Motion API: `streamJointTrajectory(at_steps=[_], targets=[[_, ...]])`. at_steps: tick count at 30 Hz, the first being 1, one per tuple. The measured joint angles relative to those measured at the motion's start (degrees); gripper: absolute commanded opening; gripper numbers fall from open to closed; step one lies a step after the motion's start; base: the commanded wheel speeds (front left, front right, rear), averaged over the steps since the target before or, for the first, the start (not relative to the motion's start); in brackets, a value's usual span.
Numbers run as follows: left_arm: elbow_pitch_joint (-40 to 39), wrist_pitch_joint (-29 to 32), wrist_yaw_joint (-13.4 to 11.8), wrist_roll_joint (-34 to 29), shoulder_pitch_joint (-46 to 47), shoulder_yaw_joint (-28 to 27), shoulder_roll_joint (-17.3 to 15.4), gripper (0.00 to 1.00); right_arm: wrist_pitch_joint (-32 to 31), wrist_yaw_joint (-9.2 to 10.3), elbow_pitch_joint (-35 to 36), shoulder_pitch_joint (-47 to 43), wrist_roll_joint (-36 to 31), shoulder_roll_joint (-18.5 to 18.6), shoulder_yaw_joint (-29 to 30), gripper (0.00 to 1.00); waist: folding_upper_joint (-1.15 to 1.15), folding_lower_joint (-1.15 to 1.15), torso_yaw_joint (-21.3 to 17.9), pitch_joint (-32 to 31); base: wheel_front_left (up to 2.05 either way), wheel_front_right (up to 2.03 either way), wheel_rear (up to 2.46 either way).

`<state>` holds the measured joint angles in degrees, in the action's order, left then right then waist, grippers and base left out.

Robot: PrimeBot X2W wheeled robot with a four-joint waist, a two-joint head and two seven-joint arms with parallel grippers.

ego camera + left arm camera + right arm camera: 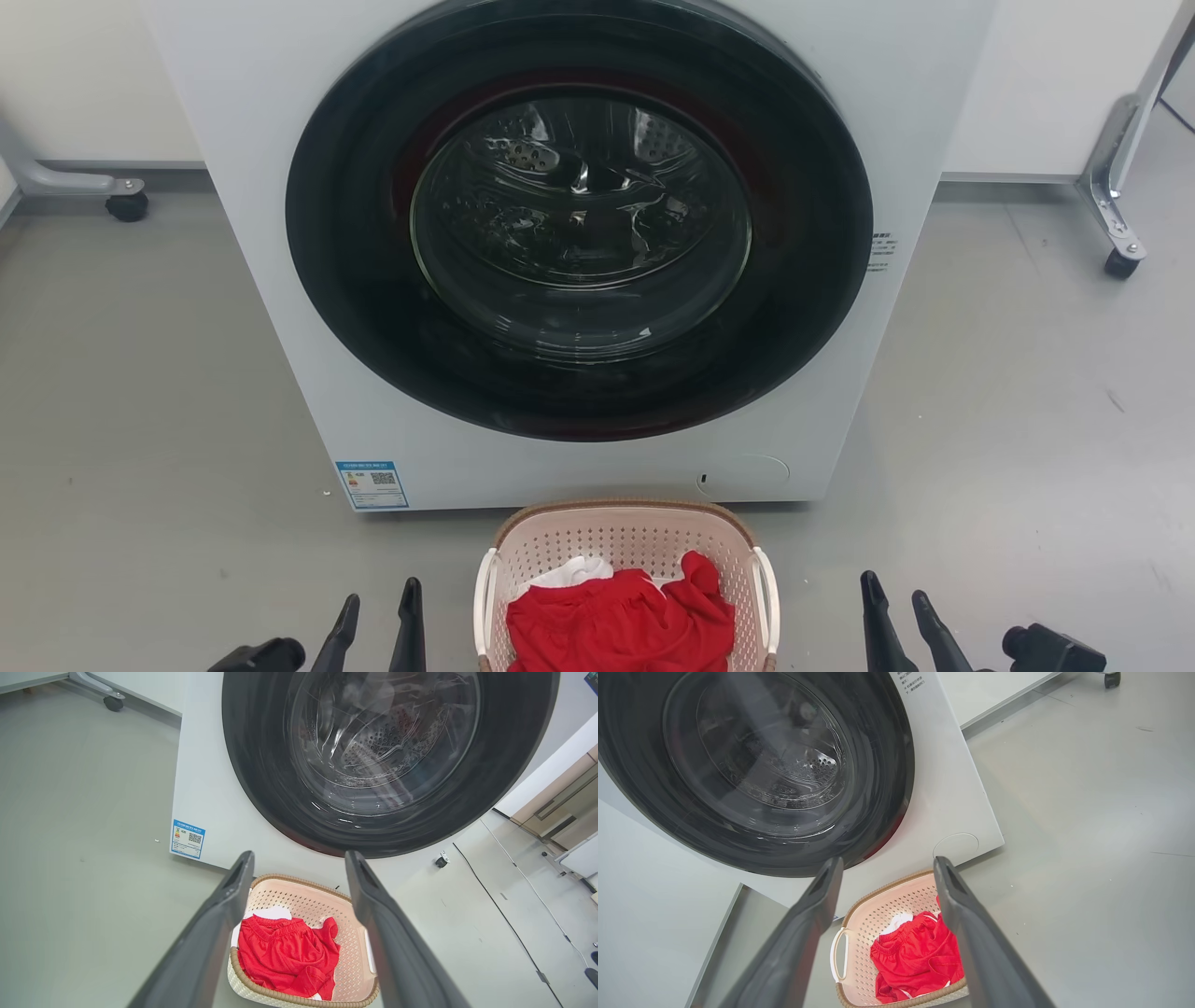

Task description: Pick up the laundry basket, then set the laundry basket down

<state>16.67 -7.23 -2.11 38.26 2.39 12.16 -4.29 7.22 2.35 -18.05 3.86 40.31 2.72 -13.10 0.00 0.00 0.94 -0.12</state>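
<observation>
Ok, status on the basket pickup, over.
Left gripper, right gripper open, empty, flanking basket, not touching. Basket on floor, red cloth inside, not lifted. Washer close behind; handles look reachable.

The perforated plastic laundry basket (616, 546) holds red cloth (616, 625) before the glossy glass-doored washing machine (579, 467).

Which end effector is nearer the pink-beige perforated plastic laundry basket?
Left, by a little. The left end effector, open, sits just beyond the left side of the pink-beige laundry basket; the right end effector, open, stands a wider gap off its right side. Neither touches it.
</observation>
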Motion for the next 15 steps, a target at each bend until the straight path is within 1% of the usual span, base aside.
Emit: streamJointTrajectory(at_steps=[2, 15], targets=[[-0.01, -0.55, -0.49, -2.94, -0.02, 0.64, -0.08, 1.0, 0.57, 0.26, 0.0, -0.11, -2.43, 0.02, -0.66, 1.0, 0.0, 0.0, 0.04, -0.07, 0.0, 0.0, 0.0], [-0.05, -3.27, -2.48, -14.55, -0.05, 2.91, -0.07, 1.0, 3.34, 2.25, -0.01, -0.85, -13.29, 0.09, -3.52, 1.0, 0.0, 0.0, 0.16, -0.05, 0.0, 0.0, 0.0]])
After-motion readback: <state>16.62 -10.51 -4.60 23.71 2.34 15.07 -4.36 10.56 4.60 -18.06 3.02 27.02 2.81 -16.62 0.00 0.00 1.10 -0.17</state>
